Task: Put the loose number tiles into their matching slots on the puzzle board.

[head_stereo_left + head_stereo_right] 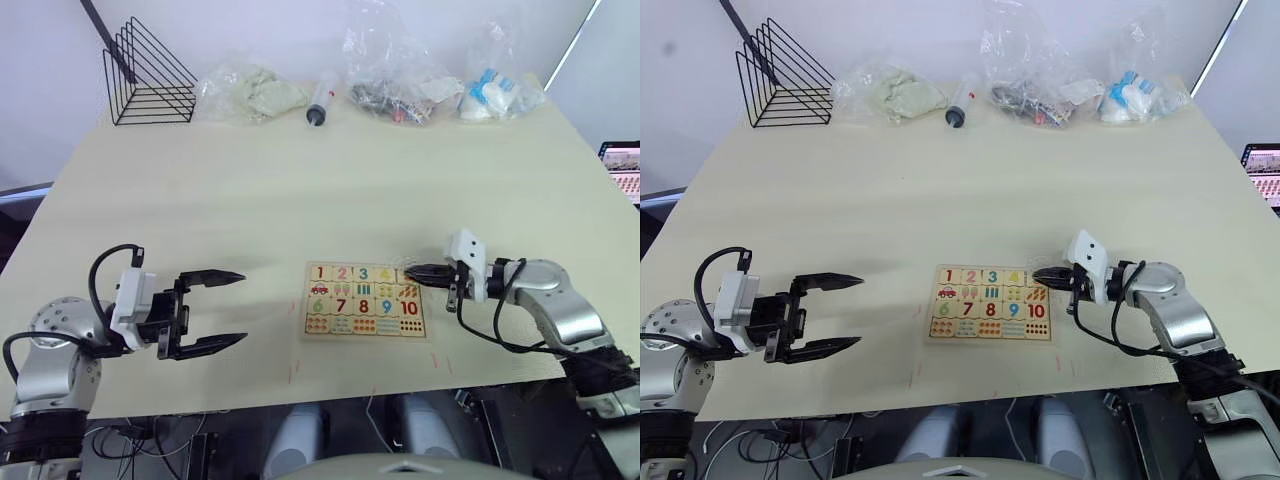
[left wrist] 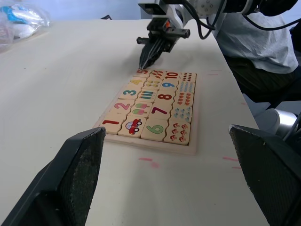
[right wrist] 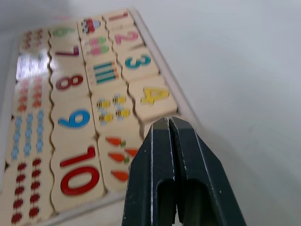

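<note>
The puzzle board (image 1: 365, 300) lies flat near the table's front edge, in the middle. Number tiles 1 (image 1: 320, 272), 2 (image 1: 342, 273), 3 (image 1: 364, 273) and 4 (image 1: 386, 274) sit in its top row. The 5 tile (image 2: 141, 72) shows partly at that row's right end, under the tips of my right gripper (image 1: 412, 270). That gripper is shut with its fingers pressed together, nothing between them, and it points left at the board's top right corner. My left gripper (image 1: 238, 308) hovers open to the left of the board, well apart from it, holding nothing.
Along the table's far edge stand a black wire rack (image 1: 150, 75), several plastic bags (image 1: 395, 70) and a small tube (image 1: 320, 100). A screen (image 1: 622, 165) shows past the right edge. Small red marks (image 1: 295, 372) lie on the table in front of the board.
</note>
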